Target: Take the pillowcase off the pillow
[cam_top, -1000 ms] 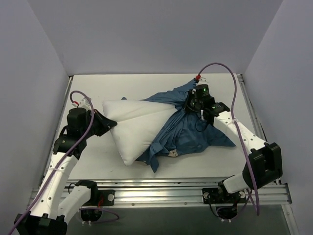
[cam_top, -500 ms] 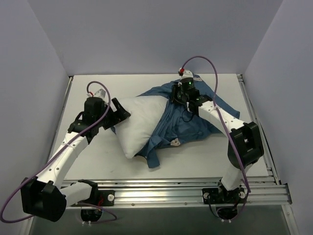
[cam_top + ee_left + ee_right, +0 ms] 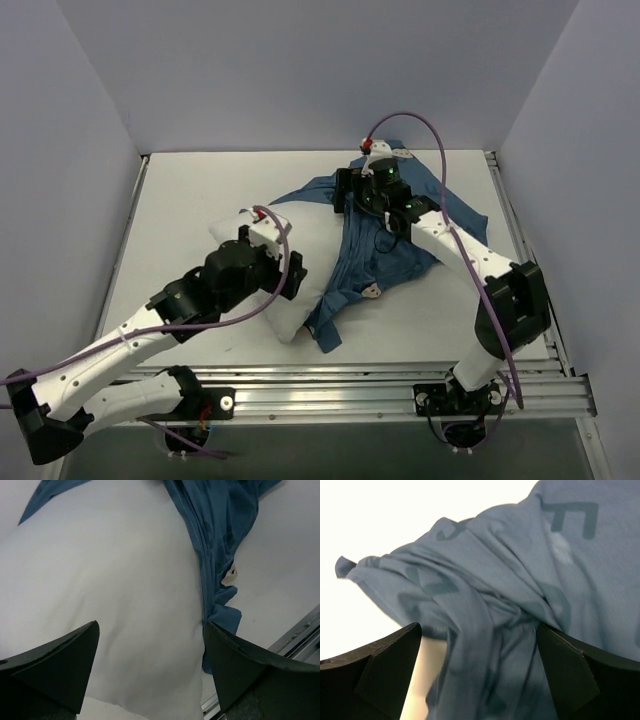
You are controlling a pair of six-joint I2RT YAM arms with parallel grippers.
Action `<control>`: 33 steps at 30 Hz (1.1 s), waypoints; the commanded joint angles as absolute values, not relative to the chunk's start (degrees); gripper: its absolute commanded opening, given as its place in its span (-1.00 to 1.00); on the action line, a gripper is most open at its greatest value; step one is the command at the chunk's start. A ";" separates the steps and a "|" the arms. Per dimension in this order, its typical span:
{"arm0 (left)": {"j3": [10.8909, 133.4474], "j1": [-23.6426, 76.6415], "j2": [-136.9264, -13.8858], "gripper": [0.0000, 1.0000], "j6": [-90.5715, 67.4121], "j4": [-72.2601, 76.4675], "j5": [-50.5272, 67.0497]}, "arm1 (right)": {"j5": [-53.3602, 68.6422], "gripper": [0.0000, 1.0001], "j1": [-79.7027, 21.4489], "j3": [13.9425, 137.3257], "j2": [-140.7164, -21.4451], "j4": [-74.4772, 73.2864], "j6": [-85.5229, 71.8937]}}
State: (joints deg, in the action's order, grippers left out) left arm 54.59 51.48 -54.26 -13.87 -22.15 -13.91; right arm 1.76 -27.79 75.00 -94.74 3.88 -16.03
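The white pillow (image 3: 312,245) lies slanted in the middle of the table, and its right part is under the crumpled dark blue pillowcase (image 3: 400,255). My left gripper (image 3: 290,277) hangs open just over the pillow's middle. In the left wrist view the pillow (image 3: 110,590) fills the space between my open left gripper (image 3: 150,667) jaws, with the pillowcase (image 3: 215,530) edge by the right finger. My right gripper (image 3: 347,190) stands open at the pillowcase's far bunch. The right wrist view shows folds of lettered pillowcase (image 3: 520,580) under my right gripper (image 3: 477,667), nothing pinched.
An aluminium rail (image 3: 330,395) runs along the near table edge, also seen as the rail (image 3: 300,630) in the left wrist view. White walls close in the table (image 3: 180,195) on three sides. Purple cables loop from both wrists.
My left gripper let go of the pillow's left corner, opened and swung to the pillow's middle. The right gripper moved left and opened, releasing the bunched pillowcase. The pillow stayed in about the same place.
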 commanded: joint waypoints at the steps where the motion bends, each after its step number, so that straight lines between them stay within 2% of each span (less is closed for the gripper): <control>1: 57.12 55.45 -60.89 0.88 -4.58 -19.33 -20.04 | 0.79 0.90 -28.04 71.99 -87.46 1.23 -16.87; 6: 59.86 57.48 -70.47 0.88 -5.27 -21.89 -25.13 | 0.96 0.93 -28.56 64.63 -77.62 0.26 -18.02; 12: 58.98 57.83 -76.28 0.92 -7.20 -20.12 -30.31 | 4.90 0.93 -29.97 54.08 -68.21 -2.90 -21.18; 14: 58.36 57.22 -77.25 0.50 -10.27 -19.95 -31.64 | 7.37 0.93 -30.58 51.17 -65.93 -1.85 -22.40; 15: 57.92 56.96 -77.60 0.01 -10.89 -19.69 -31.55 | 8.51 0.93 -31.80 49.85 -65.40 -0.63 -22.85; 19: 55.81 56.34 -77.43 -0.95 -13.61 -15.39 -29.63 | 11.87 0.93 -38.73 42.91 -66.00 5.17 -24.08; 22: 56.34 56.34 -76.73 -0.95 -14.50 -14.85 -28.74 | 9.06 0.94 -44.62 41.31 -68.45 9.04 -25.66; 28: 59.59 55.99 -75.59 -0.95 -15.20 -17.05 -28.57 | 5.02 0.90 -46.85 38.06 -72.06 17.84 -27.69; 31: 60.38 55.64 -74.89 -0.95 -16.08 -18.45 -28.65 | 3.69 0.70 -46.85 39.72 -75.31 18.28 -26.90; 33: 61.43 55.02 -74.10 -0.95 -17.66 -20.55 -28.65 | 0.90 0.19 -46.76 41.04 -76.81 17.50 -26.89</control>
State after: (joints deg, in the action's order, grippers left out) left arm 57.39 55.75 -76.88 -14.59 -20.08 -28.95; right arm 4.29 -46.24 38.72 -74.28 14.37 -25.98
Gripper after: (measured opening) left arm 0.048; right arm 0.687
